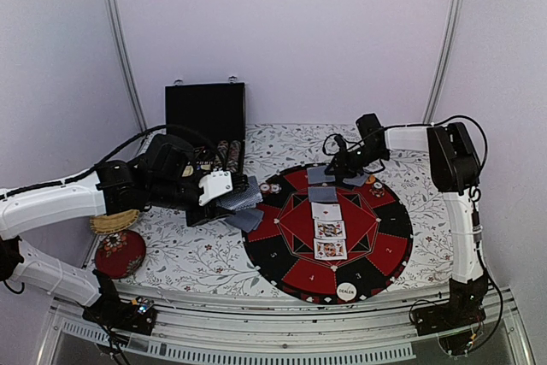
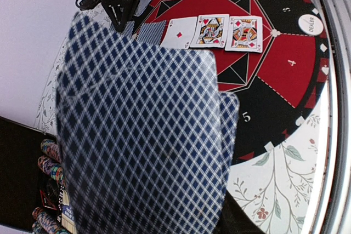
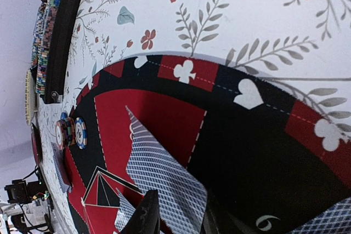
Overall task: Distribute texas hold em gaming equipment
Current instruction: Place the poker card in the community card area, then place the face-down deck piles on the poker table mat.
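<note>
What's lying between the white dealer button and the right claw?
Three face-up cards lie in a row between the DEALER button and the right claw, with a face-down card beside the claw. The top view shows it.

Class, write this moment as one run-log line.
left gripper: holds card stack | right gripper: open over face-down card | mat: three face-up cards | DEALER button: near mat edge

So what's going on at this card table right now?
A poker layout is being dealt. The left gripper holds a stack of face-down cards beside the black chip case. The right gripper hovers, jaws slightly apart, over face-down cards at the far edge of the round mat. Three face-up cards lie in its centre, with the DEALER button at its near edge.
</note>
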Action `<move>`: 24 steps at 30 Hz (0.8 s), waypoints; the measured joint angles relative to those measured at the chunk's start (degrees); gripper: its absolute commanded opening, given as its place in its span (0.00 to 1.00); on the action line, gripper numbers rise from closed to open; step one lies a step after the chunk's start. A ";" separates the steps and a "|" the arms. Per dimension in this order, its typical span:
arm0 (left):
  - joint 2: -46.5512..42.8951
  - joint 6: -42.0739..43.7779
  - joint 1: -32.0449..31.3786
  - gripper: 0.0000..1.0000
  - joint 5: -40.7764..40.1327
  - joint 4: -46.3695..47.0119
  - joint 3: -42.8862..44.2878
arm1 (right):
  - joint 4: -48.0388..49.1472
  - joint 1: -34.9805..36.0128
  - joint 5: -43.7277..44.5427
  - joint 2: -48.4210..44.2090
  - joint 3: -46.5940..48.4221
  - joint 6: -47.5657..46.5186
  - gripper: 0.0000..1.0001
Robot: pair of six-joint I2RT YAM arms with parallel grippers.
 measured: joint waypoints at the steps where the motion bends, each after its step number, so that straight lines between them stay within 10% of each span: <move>1: 0.00 0.00 0.00 0.44 0.00 0.00 0.00 | -0.46 -0.02 0.83 -0.44 0.04 -0.28 0.34; 17: 0.13 -0.11 -0.04 0.43 0.02 0.00 0.00 | -9.57 0.96 10.93 -1.77 8.83 -5.18 0.43; 24: 3.58 -7.21 -2.93 0.43 1.11 -0.42 0.37 | -11.47 3.98 16.09 -15.91 2.54 -9.62 0.46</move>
